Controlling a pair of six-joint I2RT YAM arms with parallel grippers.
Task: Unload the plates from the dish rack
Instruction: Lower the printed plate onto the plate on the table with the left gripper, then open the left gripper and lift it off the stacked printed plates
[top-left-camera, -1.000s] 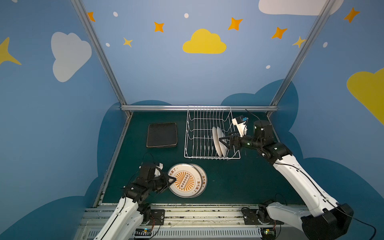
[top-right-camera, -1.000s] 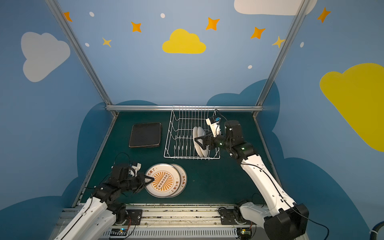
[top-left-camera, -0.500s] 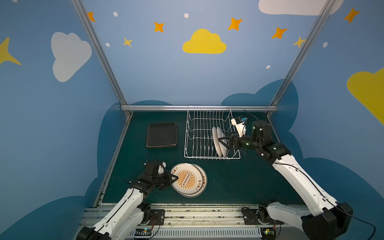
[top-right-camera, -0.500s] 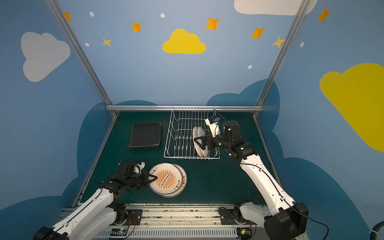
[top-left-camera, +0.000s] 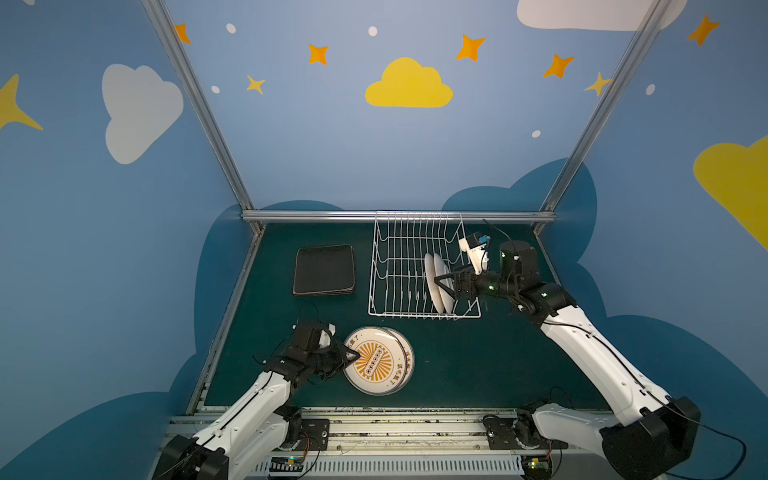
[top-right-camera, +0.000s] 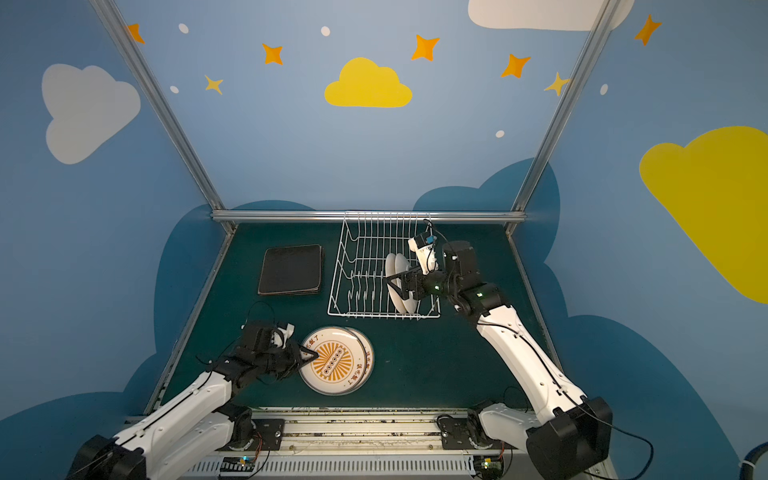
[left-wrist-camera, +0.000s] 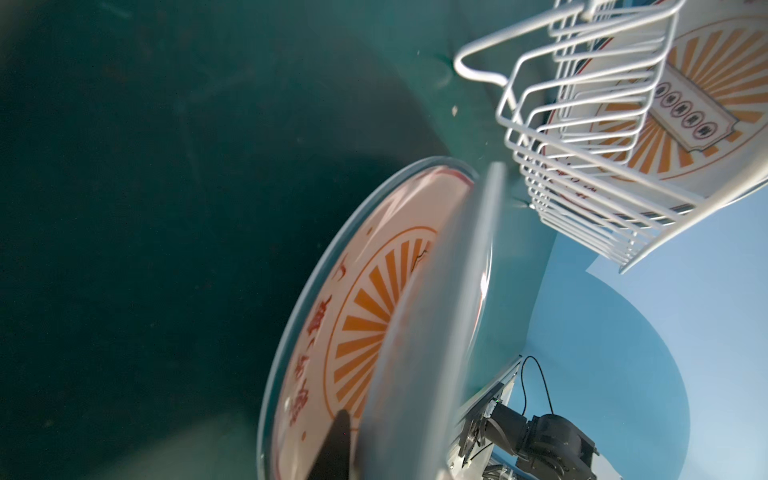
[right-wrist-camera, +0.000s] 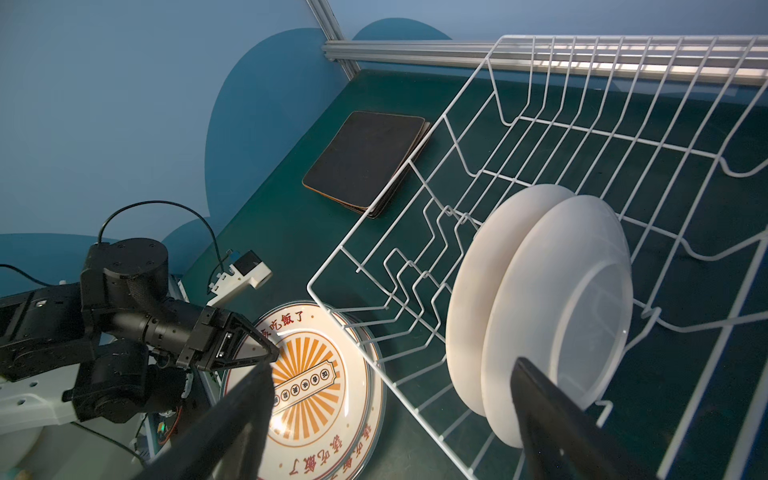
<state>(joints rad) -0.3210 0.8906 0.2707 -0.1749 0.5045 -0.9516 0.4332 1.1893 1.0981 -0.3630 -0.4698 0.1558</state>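
Observation:
Two round white sunburst plates (top-left-camera: 380, 361) lie stacked on the green table, the lower one offset to the right. My left gripper (top-left-camera: 353, 356) has its fingertips (right-wrist-camera: 266, 351) over the left rim of the top plate (left-wrist-camera: 353, 316); how far the jaws stand apart does not show. Two more round plates (top-left-camera: 432, 266) stand upright in the white wire dish rack (top-left-camera: 415, 316). My right gripper (right-wrist-camera: 392, 363) is open beside them, one finger in front of the nearer plate (right-wrist-camera: 557, 299), nothing held. In both top views it (top-right-camera: 395, 286) reaches into the rack's right end.
A stack of square black-backed plates (top-left-camera: 324, 270) lies flat left of the rack (right-wrist-camera: 623, 38). An aluminium rail (top-left-camera: 395, 216) runs along the table's back edge behind the rack. Blue walls enclose the left, right and back.
My left arm has stretched out to the right, and the top round plate has slid further over the one below. The right gripper has edged slightly toward the standing plates.

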